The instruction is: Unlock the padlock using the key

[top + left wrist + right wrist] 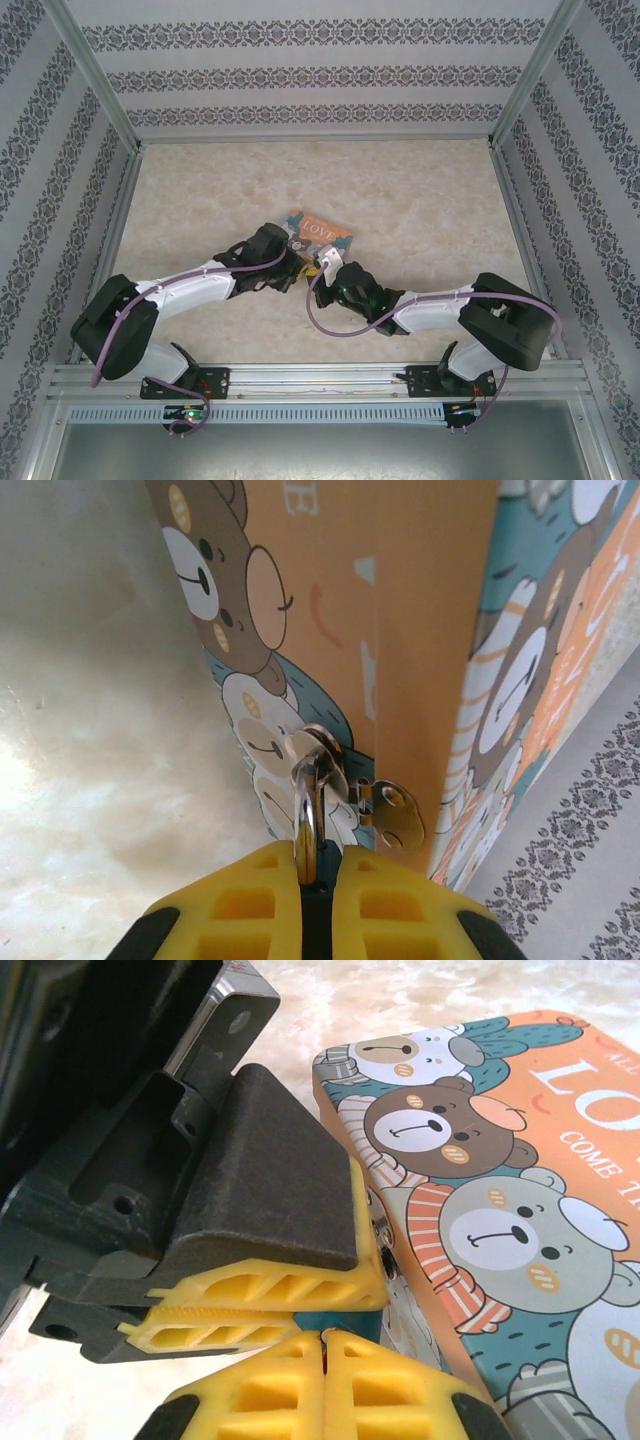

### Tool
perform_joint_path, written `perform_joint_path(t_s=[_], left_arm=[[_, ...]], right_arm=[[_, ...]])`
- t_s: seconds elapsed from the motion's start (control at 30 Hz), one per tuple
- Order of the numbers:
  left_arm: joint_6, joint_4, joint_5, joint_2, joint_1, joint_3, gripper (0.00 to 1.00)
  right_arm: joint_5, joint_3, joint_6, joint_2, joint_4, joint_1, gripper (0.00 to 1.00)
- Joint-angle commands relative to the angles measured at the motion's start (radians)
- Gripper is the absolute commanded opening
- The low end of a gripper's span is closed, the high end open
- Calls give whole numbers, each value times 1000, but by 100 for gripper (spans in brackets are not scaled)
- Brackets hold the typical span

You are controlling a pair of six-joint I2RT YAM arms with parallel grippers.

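Left gripper [318, 868] clamped on padlock [306, 810]; right gripper [322, 1348] pressed together; tin [325, 232] reads "LOVE".

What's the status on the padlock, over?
Left gripper shut on padlock, hooked through tin latch. Right gripper shut, tips against left fingers. Tin tight alongside.

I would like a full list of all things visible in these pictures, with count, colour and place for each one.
tin: one, orange and teal with cartoon bears, middle of the table.
padlock: one, metal shackle, bluish body, at the tin's hasp.
hasp: one, silver, on the tin's side.
table: one, beige marble, under everything.
walls: several, white with dark patterned bands, around the table.
left gripper: one, yellow fingers, shut on the padlock.
right gripper: one, yellow fingers, shut, close beside the left gripper.
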Motion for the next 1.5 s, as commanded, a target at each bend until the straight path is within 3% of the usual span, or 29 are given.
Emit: perform_joint_path(t_s=[0.0,0.17,0.57,0.77,0.93,1.27,1.47], left_arm=[[-31,53,0,3,-26,-17,0],[-28,77,-16,18,-26,-41,0],[81,-85,-124,-63,-16,-23,31],[237,-181,-204,-157,0,6,41],[376,-259,-289,-230,3,35,44],[682,-135,-292,-374,4,-12,48],[743,-176,-338,-423,9,-3,54]], right_arm=[[61,-32,59,42,34,3,0],[87,-60,86,78,70,13,0],[106,-116,158,63,107,19,0],[116,-173,238,2,123,19,0],[134,-232,301,-76,128,19,0],[53,-302,492,-277,-9,-15,0],[-23,-307,668,-369,-135,-83,0]])
